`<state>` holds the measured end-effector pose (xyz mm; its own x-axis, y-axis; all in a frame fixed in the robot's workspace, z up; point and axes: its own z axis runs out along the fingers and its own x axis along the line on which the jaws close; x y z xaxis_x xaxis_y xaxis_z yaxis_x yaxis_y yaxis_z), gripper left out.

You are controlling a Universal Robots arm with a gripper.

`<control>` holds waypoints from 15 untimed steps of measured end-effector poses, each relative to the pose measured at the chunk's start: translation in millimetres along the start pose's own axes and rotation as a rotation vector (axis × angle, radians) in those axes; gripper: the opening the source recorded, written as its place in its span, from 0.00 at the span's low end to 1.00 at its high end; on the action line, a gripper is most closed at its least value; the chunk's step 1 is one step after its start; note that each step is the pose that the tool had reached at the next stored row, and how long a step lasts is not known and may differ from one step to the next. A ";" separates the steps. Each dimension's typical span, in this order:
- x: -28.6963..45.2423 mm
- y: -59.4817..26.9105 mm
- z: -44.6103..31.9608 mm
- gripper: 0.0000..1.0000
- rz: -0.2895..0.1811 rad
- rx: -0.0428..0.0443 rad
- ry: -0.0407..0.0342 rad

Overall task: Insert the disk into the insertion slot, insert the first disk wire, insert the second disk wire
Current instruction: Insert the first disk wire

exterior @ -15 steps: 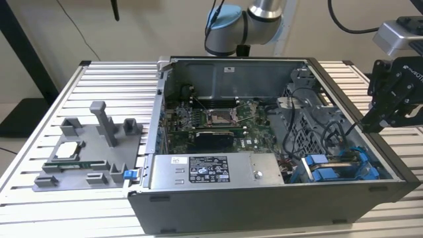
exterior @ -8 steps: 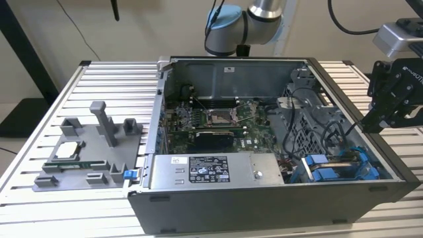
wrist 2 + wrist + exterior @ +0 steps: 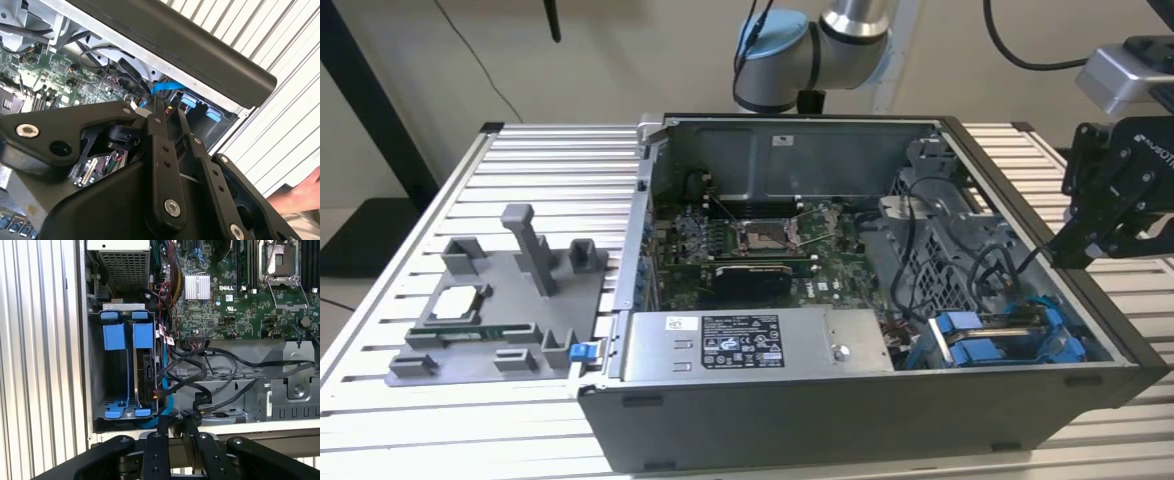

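Just above the rim of the open computer case, on the exterior view's right, hangs the gripper. Its black fingers are drawn close together with only a thin gap between them, and they grasp nothing.

Directly past the fingertips, in the first wrist view, lies the dark metal drive cage. The disk stands on edge in the insertion slot, the bay on the motherboard's side, with blue carrier tabs at both of its ends. The bay beside it shows blue fittings and a bare metal wall.

A blue cable curves past the disk's edge, and black wires loop just beside the cage. Whether any wire is plugged into the disk cannot be told.

Beyond the wires spreads the green motherboard with a small silver heat sink and, farther on, the square processor socket. The power supply sits past the far end of the cage.

Outside the case, the slatted metal table carries a grey fixture tray on the exterior view's left. In the second wrist view a person's hand rests near the table's edge, apart from the gripper.
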<state>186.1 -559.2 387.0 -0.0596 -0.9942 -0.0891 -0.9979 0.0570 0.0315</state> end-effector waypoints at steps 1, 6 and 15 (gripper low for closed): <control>0.0 -0.4 0.1 1.00 0.000 -0.0030 0.0002; 0.0 -2.4 1.2 1.00 0.001 -0.0143 0.0008; 0.3 -2.6 4.5 1.00 0.001 -0.0242 -0.0316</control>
<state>188.6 -559.2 382.4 -0.0616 -0.9908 -0.1205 -0.9969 0.0552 0.0556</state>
